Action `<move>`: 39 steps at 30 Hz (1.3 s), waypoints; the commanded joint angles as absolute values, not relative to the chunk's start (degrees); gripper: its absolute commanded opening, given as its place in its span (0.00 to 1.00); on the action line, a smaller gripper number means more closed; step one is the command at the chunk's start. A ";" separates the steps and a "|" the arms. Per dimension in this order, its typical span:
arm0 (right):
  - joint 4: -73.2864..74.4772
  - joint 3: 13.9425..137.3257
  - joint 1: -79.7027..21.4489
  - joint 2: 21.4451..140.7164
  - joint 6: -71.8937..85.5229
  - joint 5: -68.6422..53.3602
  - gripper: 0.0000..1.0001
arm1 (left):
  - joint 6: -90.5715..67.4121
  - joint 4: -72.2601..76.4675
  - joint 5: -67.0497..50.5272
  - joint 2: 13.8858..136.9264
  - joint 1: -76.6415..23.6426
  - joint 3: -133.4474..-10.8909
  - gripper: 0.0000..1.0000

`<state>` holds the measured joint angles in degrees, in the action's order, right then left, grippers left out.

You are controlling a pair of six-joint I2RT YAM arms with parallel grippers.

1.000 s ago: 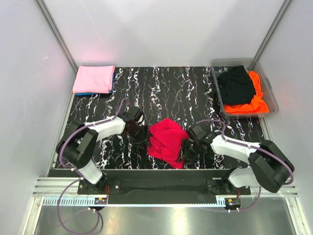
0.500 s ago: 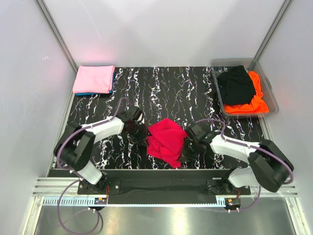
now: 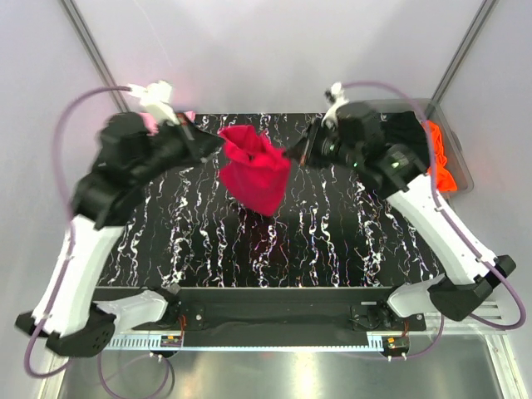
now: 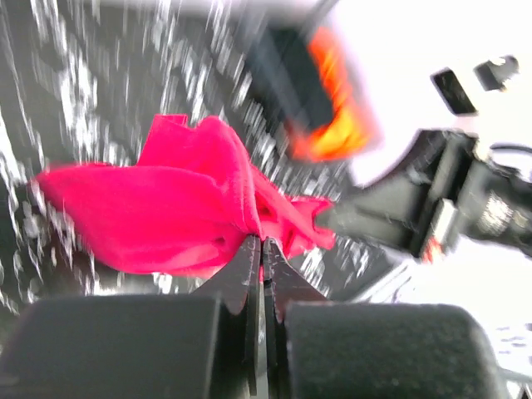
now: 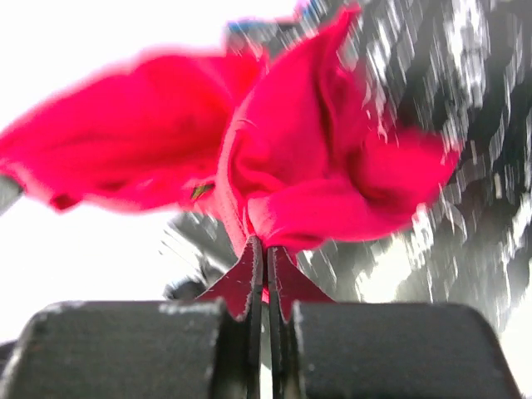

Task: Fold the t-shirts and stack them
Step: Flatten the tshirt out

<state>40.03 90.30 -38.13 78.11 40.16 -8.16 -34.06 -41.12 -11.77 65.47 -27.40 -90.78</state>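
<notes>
The crimson-red t-shirt [image 3: 253, 170] hangs bunched in the air above the far middle of the table, held between both arms. My left gripper [image 3: 218, 140] is shut on its left edge. My right gripper [image 3: 289, 154] is shut on its right edge. In the left wrist view the red cloth [image 4: 166, 208] spreads from the closed left gripper [image 4: 262, 245]. In the right wrist view, folds of the shirt [image 5: 316, 166] rise from the closed right gripper [image 5: 266, 247]. A black t-shirt [image 3: 409, 125] and an orange one [image 3: 440, 166] lie in the bin. The pink t-shirt [image 3: 150, 124] is mostly hidden behind my left arm.
The clear plastic bin [image 3: 462, 173] stands at the far right corner, partly covered by my right arm. The black marbled table [image 3: 332, 241] lies below the raised shirt. White walls close in on both sides and at the back.
Both grippers closed on the red t-shirt where it lay near the front of the table. The two arms then lifted it high and toward the back, and it now hangs above the table.
</notes>
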 commanded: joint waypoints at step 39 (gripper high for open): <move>15.47 82.50 -12.79 81.39 45.45 -12.74 0.00 | -47.00 -19.03 -11.89 49.48 -36.69 -69.58 0.00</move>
